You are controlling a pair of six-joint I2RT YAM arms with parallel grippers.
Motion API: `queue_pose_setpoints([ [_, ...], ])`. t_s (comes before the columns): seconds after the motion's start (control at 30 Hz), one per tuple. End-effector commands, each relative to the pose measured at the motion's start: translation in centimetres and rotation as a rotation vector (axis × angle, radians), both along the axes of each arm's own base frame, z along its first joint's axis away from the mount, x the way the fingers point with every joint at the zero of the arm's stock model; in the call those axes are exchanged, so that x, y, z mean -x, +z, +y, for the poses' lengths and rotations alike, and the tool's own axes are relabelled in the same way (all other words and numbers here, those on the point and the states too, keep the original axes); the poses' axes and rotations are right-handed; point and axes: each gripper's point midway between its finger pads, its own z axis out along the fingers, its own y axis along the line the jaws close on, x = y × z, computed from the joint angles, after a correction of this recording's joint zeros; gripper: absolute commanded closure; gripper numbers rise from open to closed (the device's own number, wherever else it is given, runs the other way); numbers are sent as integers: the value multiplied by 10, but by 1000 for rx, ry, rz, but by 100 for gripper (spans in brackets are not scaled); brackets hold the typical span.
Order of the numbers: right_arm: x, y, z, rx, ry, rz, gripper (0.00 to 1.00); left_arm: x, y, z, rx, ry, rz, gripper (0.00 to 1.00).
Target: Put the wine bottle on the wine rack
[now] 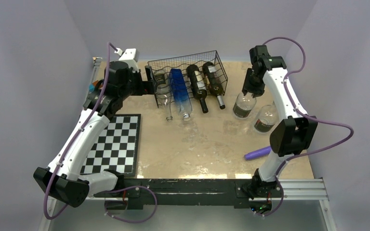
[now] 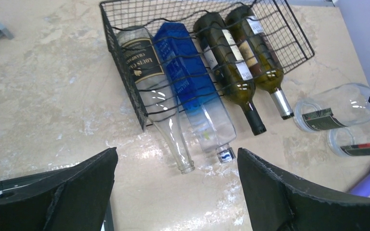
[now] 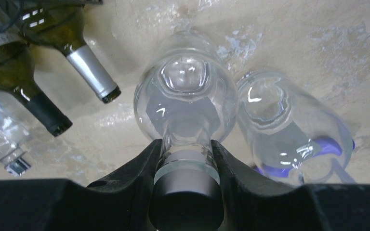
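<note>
My right gripper (image 3: 187, 149) is clamped on the capped neck of the clear wine bottle (image 1: 244, 104). It stands upright toward the far right corner of the worktop (image 1: 207, 139), just right of the wine rack (image 1: 220, 67) and beside a second clear bottle (image 1: 266, 118). My left gripper (image 2: 177, 154) hangs at the rack's left end, fingers spread wide, holding nothing.

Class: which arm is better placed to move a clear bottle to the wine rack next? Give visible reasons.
Right. The right hand grips the neck of an upright clear bottle; the left hand is open and empty beside the wine rack.
</note>
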Motion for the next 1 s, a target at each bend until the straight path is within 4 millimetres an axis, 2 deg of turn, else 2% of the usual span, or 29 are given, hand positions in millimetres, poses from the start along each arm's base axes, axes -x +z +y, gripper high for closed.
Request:
queue_pose_setpoints([
  [0.0,28,60,22,-47,85,-165,100,3,-4,-21,29,-139,-18,4],
  [0.23,67,80,49,17,191,-219,100,11,-19,-41,86,-253,-32,5],
  [0.6,119,80,95,-25,345,-162,100,16,-40,-50,119,-292,18,6],
  [0.7,126,78,120,-88,436,-171,100,15,-46,-51,122,-292,35,7],
  [0.83,132,76,166,-215,576,-191,100,15,-55,-53,123,-293,60,8],
  [0.97,126,85,210,-353,685,-273,100,17,-65,-52,118,-291,77,9],
])
